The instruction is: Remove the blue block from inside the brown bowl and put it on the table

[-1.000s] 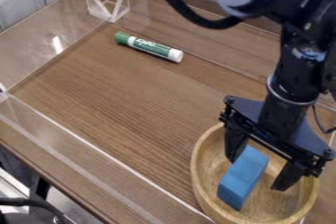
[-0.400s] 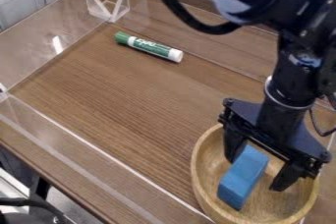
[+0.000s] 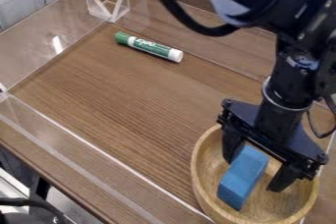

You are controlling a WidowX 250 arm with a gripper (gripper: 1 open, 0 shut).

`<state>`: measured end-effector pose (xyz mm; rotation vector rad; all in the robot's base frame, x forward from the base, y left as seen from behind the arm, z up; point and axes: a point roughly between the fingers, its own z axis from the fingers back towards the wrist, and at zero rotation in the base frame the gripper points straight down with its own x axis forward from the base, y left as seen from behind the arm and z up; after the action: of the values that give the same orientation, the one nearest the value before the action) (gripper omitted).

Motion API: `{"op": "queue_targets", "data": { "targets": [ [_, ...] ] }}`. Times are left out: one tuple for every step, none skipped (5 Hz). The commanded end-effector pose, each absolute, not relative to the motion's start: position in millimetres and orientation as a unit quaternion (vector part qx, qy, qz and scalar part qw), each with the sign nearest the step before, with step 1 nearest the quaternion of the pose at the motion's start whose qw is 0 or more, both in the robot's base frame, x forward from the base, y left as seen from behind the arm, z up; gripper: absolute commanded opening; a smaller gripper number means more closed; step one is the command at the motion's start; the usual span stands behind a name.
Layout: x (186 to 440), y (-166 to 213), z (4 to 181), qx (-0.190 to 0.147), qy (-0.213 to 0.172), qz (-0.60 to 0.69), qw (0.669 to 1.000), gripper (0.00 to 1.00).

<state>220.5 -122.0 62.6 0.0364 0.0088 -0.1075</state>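
The arm has shifted slightly left and down since the earlier frames, but the block lies where it lay; the black claw (image 3: 266, 165) sits low in the lower right of the frame, pointing straight down into the brown bowl (image 3: 210, 181), its jaws spread wide and gripping nothing; one finger (image 3: 235, 146) stands at the left of the blue block (image 3: 245, 177), the other at its right, so the jaws straddle the block's upper end without pinching it. That block is a bright-blue brick resting inside the bowl, tilted along the bowl's slope, its lower end toward the bottom edge of the frame; the bowl itself sits on the counter (image 3: 144, 110) in the lower right corner, partly cut off by the frame. Up toward the upper middle — well apart from the bowl — a green-and-white marker pen (image 3: 147, 46) lies flat on the dark wood grain; low clear acrylic walls (image 3: 39, 27) run along the counter's left and far edges.
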Motion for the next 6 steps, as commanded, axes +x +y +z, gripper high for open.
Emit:
{"op": "queue_targets", "data": {
  "targets": [
    [227.0,-121.9,69.0,0.015,-0.013,-0.052,0.998,1.0],
    [227.5,-121.7,68.0,0.016,-0.015,-0.053,0.998,1.0],
    [227.9,-121.7,66.8,0.016,-0.017,-0.053,0.998,1.0],
    [227.3,-122.0,60.8,0.015,-0.017,-0.052,0.998,1.0],
    [226.8,-121.9,54.3,0.014,-0.018,-0.052,0.998,1.0],
    [226.5,-121.4,48.2,0.013,-0.019,-0.053,0.998,1.0]
  ]
}}
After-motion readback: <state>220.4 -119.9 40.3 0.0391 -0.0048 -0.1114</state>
